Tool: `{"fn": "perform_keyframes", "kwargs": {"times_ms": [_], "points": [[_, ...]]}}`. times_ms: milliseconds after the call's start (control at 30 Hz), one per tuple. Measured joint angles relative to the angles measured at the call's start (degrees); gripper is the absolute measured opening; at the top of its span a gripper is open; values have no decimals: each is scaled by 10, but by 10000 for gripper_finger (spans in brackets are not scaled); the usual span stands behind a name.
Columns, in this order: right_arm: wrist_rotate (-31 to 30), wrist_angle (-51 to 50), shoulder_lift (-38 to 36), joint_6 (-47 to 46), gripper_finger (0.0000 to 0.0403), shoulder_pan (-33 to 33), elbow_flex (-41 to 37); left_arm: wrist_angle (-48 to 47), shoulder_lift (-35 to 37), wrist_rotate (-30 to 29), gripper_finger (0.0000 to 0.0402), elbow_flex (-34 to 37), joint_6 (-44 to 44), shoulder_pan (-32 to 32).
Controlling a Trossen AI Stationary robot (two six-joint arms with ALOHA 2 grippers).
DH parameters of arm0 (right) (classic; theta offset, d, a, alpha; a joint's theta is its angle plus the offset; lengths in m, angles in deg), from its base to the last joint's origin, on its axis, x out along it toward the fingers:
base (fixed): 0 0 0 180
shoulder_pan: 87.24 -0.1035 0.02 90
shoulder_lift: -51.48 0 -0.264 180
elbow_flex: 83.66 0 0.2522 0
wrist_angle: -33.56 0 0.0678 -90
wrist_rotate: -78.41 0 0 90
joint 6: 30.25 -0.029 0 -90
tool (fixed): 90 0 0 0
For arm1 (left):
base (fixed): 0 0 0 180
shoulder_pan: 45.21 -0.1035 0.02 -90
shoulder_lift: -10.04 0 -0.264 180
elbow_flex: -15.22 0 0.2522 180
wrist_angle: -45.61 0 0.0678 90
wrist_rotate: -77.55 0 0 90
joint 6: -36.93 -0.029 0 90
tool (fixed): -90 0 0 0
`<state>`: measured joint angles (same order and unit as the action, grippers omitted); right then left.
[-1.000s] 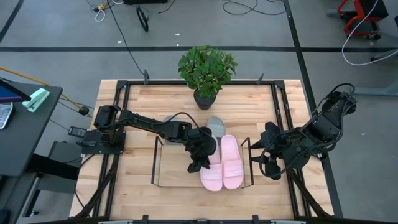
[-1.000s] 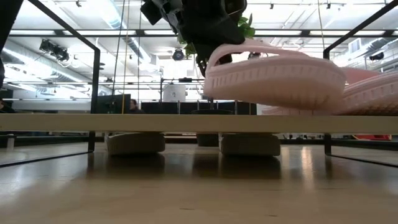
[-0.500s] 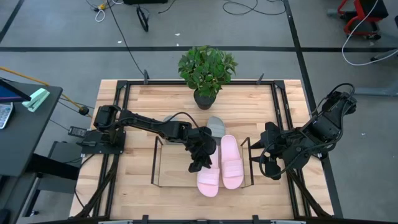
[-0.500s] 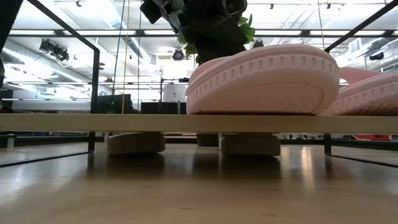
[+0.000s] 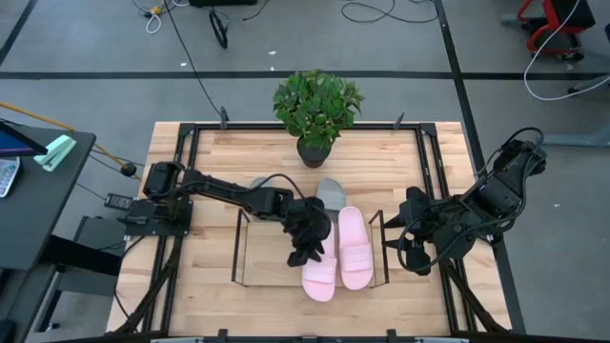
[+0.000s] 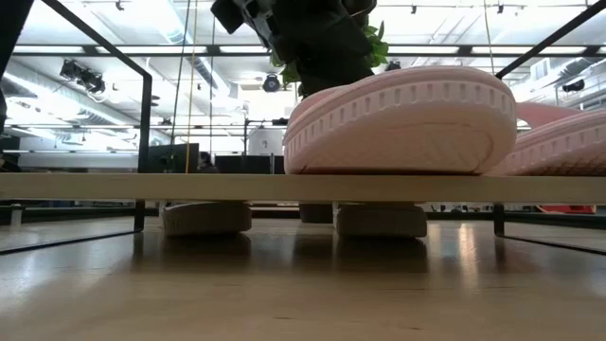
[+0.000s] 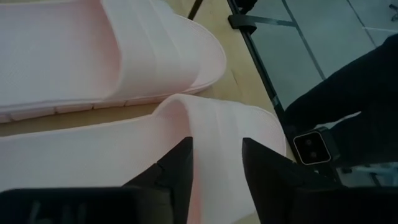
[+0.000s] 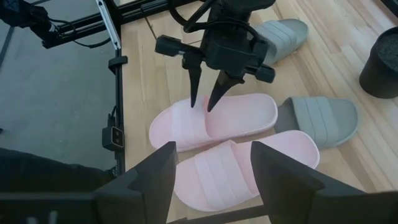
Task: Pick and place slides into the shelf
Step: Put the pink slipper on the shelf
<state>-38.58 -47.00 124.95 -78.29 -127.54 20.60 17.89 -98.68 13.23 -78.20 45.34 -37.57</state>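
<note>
Shelf [image 5: 240, 250] near bench [image 5: 210, 162] front edge; board partly hidden under arm. Two pink slides [image 5: 321, 270] [image 5: 354, 248] side by side at shelf right end. Grey slides [image 8: 318, 118] [image 8: 280, 34] on bench behind, half hidden from above. Left gripper [image 8: 204, 102] slightly parted, fingers [image 7: 177, 165] straddling left pink strap (grip looks loose). Right gripper [image 5: 393, 233] open, empty, just right of shelf.

A robotics lab or workshop here: grey concrete floor [image 5: 95, 95] with loose cables [image 5: 376, 11] at twelve o'clock, a black-framed wooden table [image 5: 257, 152], exposed ceiling ducts and strip lights [image 6: 95, 49] in the hall behind.
</note>
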Motion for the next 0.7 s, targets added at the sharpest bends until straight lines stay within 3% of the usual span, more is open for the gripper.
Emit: {"fn": "perform_keyframes", "kwargs": {"times_ms": [400,700], "points": [[0,0,0,0,213,0,0,0,-1,-12,197,0,-8,1],[0,-1,0,0,213,0,0,0,-20,-25,213,1,7,6]]}}
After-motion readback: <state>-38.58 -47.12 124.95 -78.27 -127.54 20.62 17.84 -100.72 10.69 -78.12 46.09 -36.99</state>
